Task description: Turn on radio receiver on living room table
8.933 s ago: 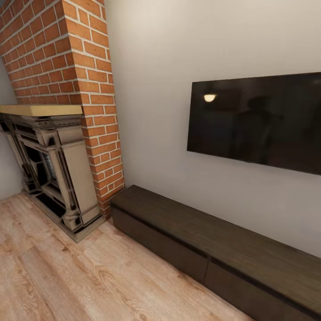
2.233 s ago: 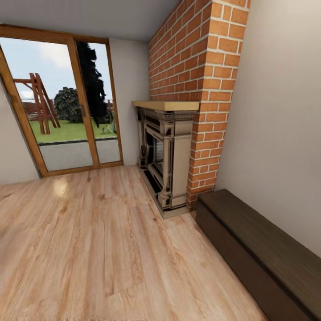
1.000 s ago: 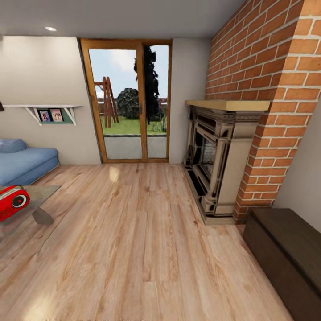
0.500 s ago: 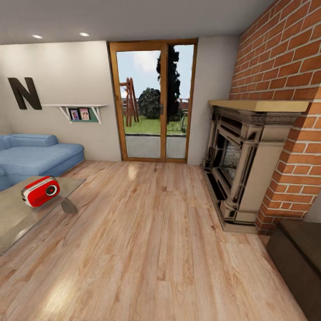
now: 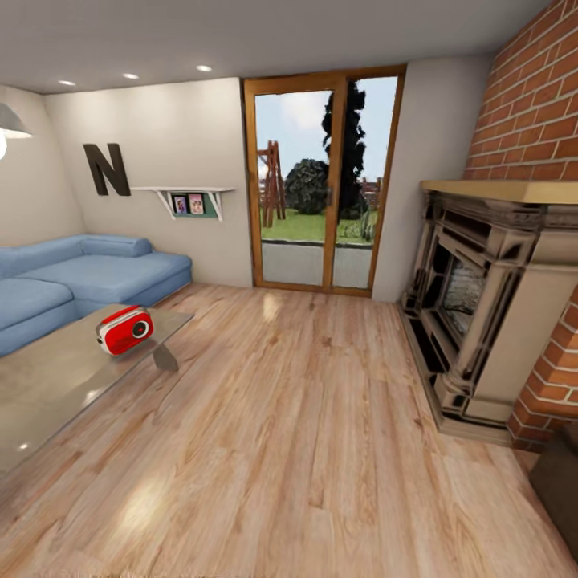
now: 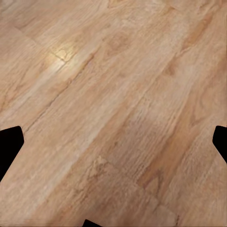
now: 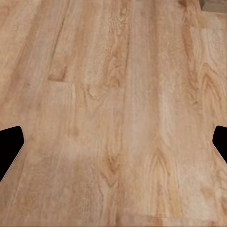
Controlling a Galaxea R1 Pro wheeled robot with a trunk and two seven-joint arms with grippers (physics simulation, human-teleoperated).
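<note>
The radio receiver (image 5: 125,329), red with a round dial on its face, stands near the far right corner of the table (image 5: 48,385), a low table with a glossy grey-brown top at the left of the head view. In the left wrist view, my left gripper (image 6: 114,144) is open, its dark fingertips (image 6: 10,144) wide apart over bare plank floor. My right gripper (image 7: 114,144) is open too, with only floor between its fingertips (image 7: 9,144). Both are well away from the radio.
A blue sofa (image 5: 80,277) wraps behind the table. Light wood floor (image 5: 305,417) stretches ahead to a glass door (image 5: 325,181). A fireplace (image 5: 490,305) under a brick chimney (image 5: 538,104) lines the right side. A dark bench corner (image 5: 559,482) sits at the lower right.
The head view has swung left, from the TV wall and bench to the door, sofa and table. The radio has come into view and slid rightward in the picture.
</note>
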